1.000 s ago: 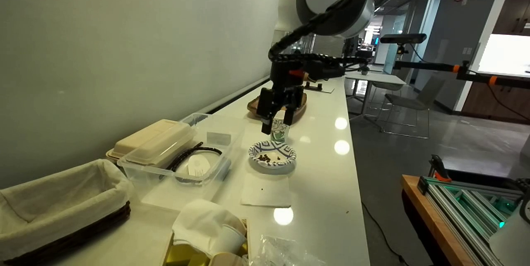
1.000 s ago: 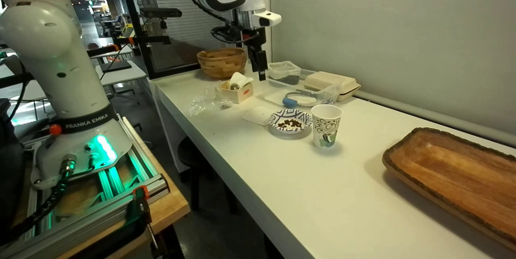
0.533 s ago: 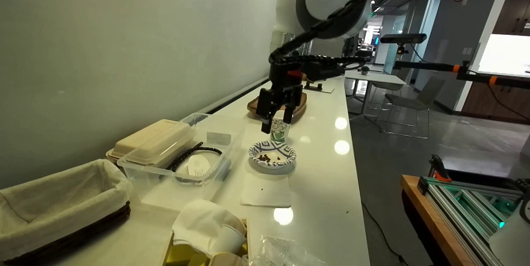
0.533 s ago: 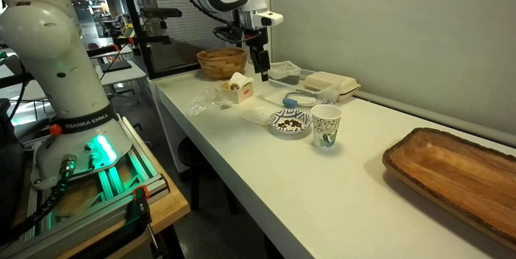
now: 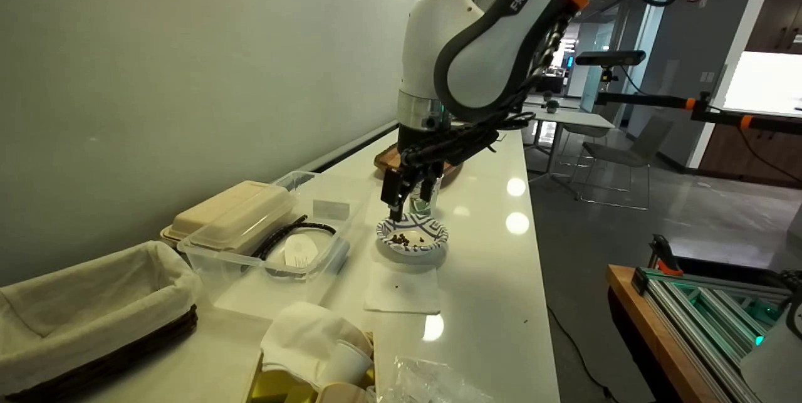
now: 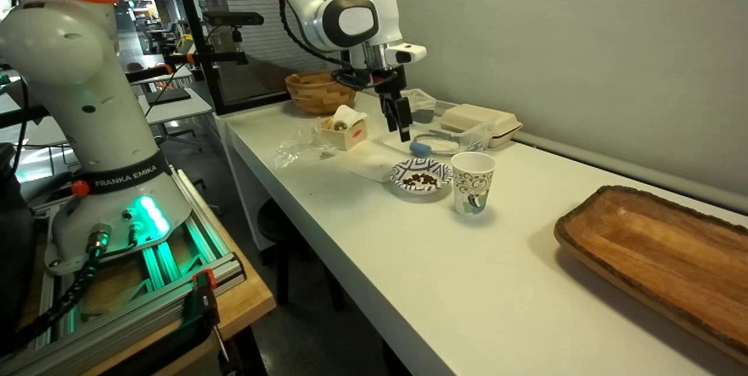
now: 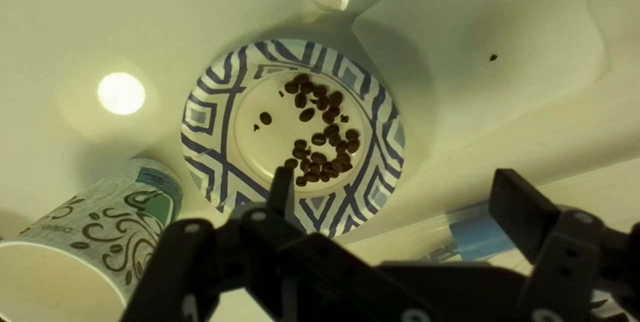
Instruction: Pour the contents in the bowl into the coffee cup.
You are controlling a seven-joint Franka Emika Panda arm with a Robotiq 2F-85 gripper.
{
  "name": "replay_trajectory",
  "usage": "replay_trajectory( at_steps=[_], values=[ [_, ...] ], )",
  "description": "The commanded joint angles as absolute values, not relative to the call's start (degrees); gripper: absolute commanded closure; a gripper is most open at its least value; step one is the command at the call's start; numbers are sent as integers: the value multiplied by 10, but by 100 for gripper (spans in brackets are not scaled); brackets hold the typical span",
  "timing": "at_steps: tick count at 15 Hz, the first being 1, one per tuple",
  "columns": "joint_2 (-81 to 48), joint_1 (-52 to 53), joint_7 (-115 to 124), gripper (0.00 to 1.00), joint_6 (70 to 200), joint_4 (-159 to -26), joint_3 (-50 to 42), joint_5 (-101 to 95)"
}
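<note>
Pincer [image 7: 400,191] spread wide, cup [image 6: 472,186] between bowl [image 7: 202,115] and wooden tray [image 6: 672,253], white sheet [image 5: 406,295] and clear container [image 5: 254,287] nearby.

– What sort of place is this?
– It looks like an office. See the table [image 5: 569,118] and chairs [image 5: 653,138], and the glass wall [image 6: 261,41]?
– But there are brown cupboards [image 5: 775,9], like in a kitchen.
– And a robot arm [image 6: 111,116] by the counter [image 6: 438,265], and a camera [image 5: 609,58] on a pole [image 5: 664,101], like in a lab.

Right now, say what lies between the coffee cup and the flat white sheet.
The bowl, holding dark beans, lies between the coffee cup and the sheet in the wrist view and both exterior views.
</note>
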State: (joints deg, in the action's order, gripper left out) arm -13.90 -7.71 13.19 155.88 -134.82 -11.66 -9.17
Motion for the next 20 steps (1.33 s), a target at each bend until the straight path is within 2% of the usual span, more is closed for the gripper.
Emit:
replay_trajectory(
  at_steps=[1, 10, 13, 15, 17, 18, 19, 20],
  values=[
    [-207, -62, 153, 0, 1593, -1310, -133, -97],
    [-297, -40, 142, 0, 1607, -1246, -137, -81],
    [-314, -38, 143, 12, 1604, -1234, -137, -75],
    [-323, -36, 145, 25, 1602, -1230, -138, -72],
    [-329, -37, 147, 27, 1601, -1228, -138, -66],
    [-332, -36, 149, 39, 1602, -1228, -140, -65],
    [-334, -35, 150, 37, 1602, -1228, -141, -63],
    [-335, -35, 151, 40, 1602, -1228, -142, -62]
  ],
)
